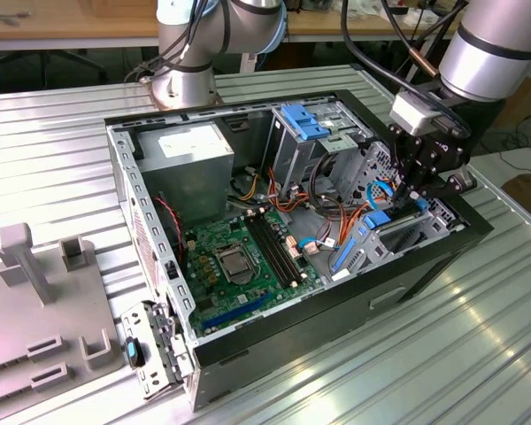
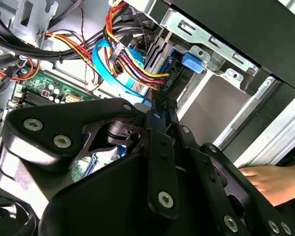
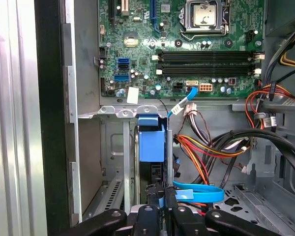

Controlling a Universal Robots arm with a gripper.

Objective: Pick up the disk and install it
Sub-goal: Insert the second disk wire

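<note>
The disk (image 3: 151,145) stands edge-on in the metal drive bay (image 1: 425,232) at the exterior view's right end of the open computer case (image 1: 159,292). Its blue plastic frame (image 1: 378,219) shows at the bay's mouth, and also in the second wrist view (image 2: 179,73). My gripper (image 1: 411,197) reaches down into the case right at the disk. In both wrist views the black fingers (image 3: 163,194) run close together and meet on a blue edge of the frame (image 2: 156,104). The disk's label is hidden.
The green motherboard (image 1: 239,257) lies on the case floor, and a grey power supply box (image 1: 190,155) sits at the back. Bundled coloured cables (image 3: 211,147) and a blue flat cable (image 3: 199,192) crowd the bay. A person's hand (image 2: 275,182) is outside the case. A grey fixture (image 1: 35,292) stands on the exterior view's left.
</note>
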